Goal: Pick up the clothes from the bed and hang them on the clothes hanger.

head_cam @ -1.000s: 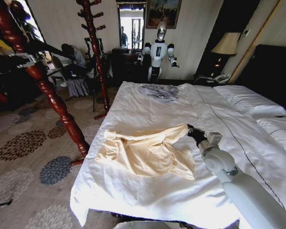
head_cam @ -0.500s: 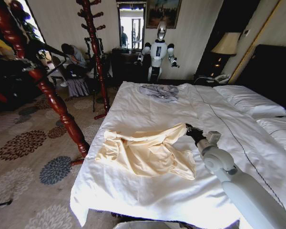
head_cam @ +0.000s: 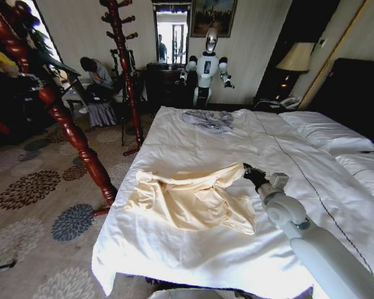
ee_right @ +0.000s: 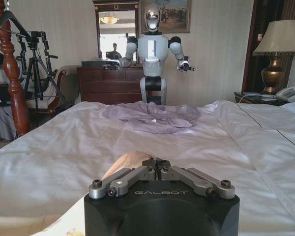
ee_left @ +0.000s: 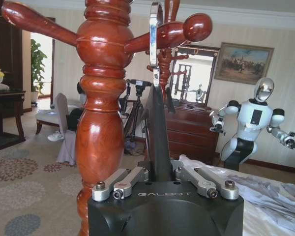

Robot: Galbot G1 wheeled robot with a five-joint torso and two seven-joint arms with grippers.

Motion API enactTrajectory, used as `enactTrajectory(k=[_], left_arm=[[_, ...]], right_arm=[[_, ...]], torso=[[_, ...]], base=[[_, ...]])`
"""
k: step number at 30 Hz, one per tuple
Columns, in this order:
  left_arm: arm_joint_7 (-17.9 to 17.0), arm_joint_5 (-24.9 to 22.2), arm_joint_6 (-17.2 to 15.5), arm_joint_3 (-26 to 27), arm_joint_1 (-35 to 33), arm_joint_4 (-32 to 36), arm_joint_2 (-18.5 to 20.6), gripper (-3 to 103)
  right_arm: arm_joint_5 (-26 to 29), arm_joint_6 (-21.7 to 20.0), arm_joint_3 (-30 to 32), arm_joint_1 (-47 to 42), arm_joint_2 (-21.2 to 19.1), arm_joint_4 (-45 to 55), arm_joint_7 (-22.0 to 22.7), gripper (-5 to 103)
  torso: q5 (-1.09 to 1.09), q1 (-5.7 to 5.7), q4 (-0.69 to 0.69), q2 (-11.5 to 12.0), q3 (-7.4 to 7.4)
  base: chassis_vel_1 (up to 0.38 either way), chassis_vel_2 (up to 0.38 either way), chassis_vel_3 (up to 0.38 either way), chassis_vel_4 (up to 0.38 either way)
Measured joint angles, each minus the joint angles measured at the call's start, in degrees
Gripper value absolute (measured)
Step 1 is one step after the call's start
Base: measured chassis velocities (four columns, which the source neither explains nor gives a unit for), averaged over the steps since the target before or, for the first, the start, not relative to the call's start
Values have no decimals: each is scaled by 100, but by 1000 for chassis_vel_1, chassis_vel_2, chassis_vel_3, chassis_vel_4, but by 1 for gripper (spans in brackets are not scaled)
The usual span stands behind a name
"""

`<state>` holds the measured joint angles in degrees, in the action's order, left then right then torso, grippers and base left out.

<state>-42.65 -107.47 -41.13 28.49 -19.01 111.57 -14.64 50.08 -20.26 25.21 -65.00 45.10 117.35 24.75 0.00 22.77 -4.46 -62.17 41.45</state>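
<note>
**bedwatcher:** Looking at the head view, the right gripper [head_cam: 247, 169] sits just right of centre, low on the bed [head_cam: 193, 255], with its fingers pinched together on one corner of the clothes [head_cam: 190, 199]. That cream garment lies crumpled across the lower-middle of the frame, near the left edge of the white duvet. In the right wrist view a bit of the cream fabric [ee_right: 130, 161] pokes out right at the closed fingers [ee_right: 155, 164].

**hangerfan:** And the left gripper [ee_left: 160, 172]?

**bedwatcher:** Its wrist view shows the jaws clamped on the clothes hanger [ee_left: 158, 132], which stands upright with its silver hook [ee_left: 155, 34] at top centre. Right beside it, filling the left half, is the reddish coat stand [ee_left: 101, 123]. In the head view that stand [head_cam: 62, 118] runs diagonally down the left side, well apart from the garment, and the black hanger [head_cam: 53, 62] shows at upper left.

**hangerfan:** Anything else lying about?

**bedwatcher:** A grey-blue garment [head_cam: 207, 119] sits at the far end of the bed, upper centre. Behind it stands another white robot [head_cam: 206, 65] by a dark dresser [head_cam: 165, 84]. Pillows [head_cam: 327, 131] are at right, a lamp [head_cam: 296, 59] upper right, and flowered carpet [head_cam: 31, 187] lower left.
</note>
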Motion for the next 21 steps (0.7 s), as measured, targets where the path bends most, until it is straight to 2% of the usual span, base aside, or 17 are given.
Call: enactTrajectory(k=[9,15,18,19,21], left_arm=[[324,306,175,18,-103,327,-44,18],[758,488,320,43,-345,538,-71,18],[1110,603,484,100,-707,695,-112,18],[1110,603,484,100,-707,695,-112,18],[1332,708,593,211,-1102,865,-191,18]], right_arm=[[9,2,-18,58,49,-13,0,0],[-10,8,75,-63,48,-24,-2,0],[-11,16,120,-109,33,-32,-4,0],[-11,16,120,-109,33,-32,-4,0],[-10,17,134,-116,17,-34,-4,0]], torso=[[0,0,0,0,0],[1,-1,-1,0,-1],[2,-1,0,0,0],[2,-1,0,0,0],[0,0,-1,0,0]], base=[[0,0,0,0],[0,0,0,0],[0,0,0,0],[0,0,0,0],[0,0,0,0]])
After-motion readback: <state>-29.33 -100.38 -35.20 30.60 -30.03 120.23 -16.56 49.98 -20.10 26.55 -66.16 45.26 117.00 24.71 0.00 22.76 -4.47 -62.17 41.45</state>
